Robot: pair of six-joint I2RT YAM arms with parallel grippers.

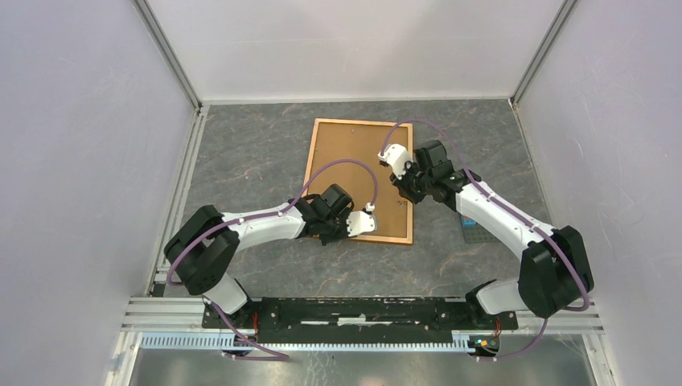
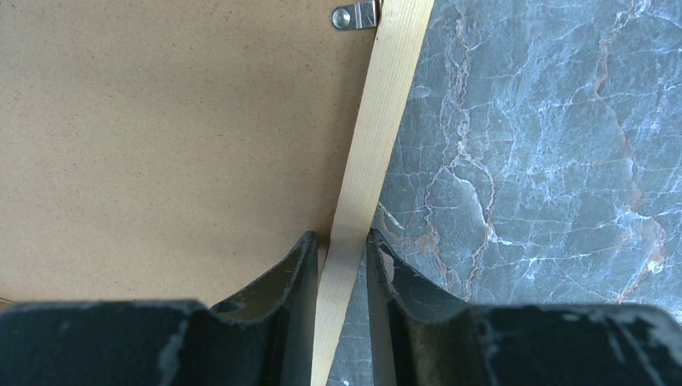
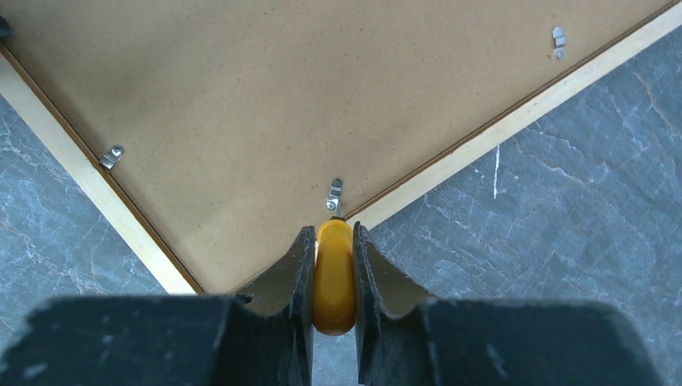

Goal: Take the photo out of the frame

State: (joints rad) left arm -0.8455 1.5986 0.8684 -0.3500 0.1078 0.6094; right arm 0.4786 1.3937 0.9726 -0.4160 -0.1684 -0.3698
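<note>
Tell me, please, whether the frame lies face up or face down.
Face down: the frame shows its brown fibreboard back and metal clips upward.

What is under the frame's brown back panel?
Nothing under it shows. The back panel faces up, filling the frame, held by metal clips at its edge; the frame lies on the grey table. Whether the photo sits beneath is hidden.

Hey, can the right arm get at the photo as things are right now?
Probably not. The frame lies back up, its fibreboard back clipped in and hiding the photo, and the right tool is shut on a yellow object.
</note>
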